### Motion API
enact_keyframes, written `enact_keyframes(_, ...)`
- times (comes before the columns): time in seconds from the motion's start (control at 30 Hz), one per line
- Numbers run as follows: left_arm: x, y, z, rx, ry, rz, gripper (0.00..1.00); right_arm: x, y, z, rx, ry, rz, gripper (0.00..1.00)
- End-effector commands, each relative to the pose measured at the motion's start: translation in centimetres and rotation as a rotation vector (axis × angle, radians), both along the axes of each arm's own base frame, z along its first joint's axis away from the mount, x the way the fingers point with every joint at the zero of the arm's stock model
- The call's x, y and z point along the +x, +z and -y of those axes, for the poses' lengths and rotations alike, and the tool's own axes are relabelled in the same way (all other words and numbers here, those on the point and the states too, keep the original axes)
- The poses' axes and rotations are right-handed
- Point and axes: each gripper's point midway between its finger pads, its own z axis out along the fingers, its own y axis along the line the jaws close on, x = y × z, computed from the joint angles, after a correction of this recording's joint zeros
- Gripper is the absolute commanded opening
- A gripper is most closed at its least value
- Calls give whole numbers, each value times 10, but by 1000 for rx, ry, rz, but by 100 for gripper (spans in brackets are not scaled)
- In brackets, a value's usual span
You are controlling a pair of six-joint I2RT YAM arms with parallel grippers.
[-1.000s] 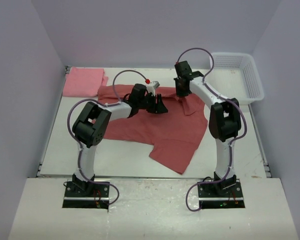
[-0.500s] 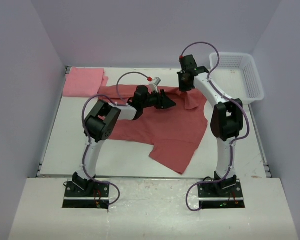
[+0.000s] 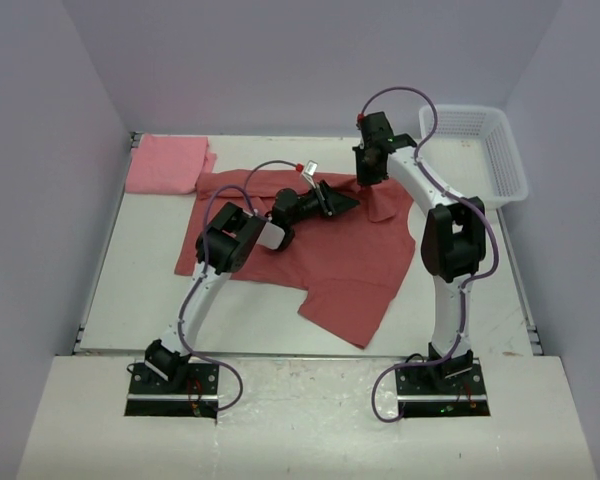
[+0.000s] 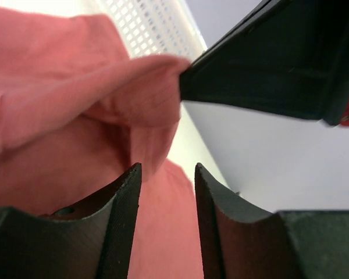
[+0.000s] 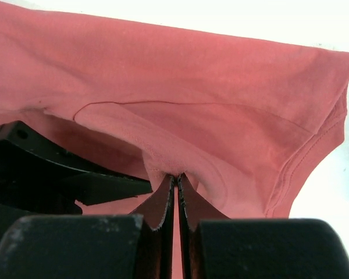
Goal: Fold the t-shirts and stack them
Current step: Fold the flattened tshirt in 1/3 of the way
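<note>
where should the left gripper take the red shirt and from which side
Probably the lifted fold of the red shirt at the sleeve, just left of where the right gripper pinches it. Come in level from the left: the left gripper is open facing that ridge, which stands raised and looks thin enough to fit between its jaws.

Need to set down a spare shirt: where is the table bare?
Bare table near left, nearer than the brick-red t-shirt, and near right, nearer than the white basket. Crowded far middle, where left gripper and right gripper meet.
</note>
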Motion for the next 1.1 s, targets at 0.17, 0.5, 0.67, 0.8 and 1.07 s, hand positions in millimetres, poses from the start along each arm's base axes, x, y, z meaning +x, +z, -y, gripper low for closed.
enact_keyframes(0.17,20,52,5,-154,66,139,43,-5,13,-3,18,27,24,0)
enact_keyframes(0.5,39,41,11,-105,104,118,44,-8,23,-4,33,30,39,0)
enact_keyframes(0.67,33,41,6,-75,120,126,44,-9,25,-5,34,33,45,0)
enact_keyframes(0.8,35,34,5,-32,139,119,41,-8,28,-6,37,31,52,0)
enact_keyframes(1.07,39,41,7,-26,139,132,27,-9,32,-8,30,37,57,0)
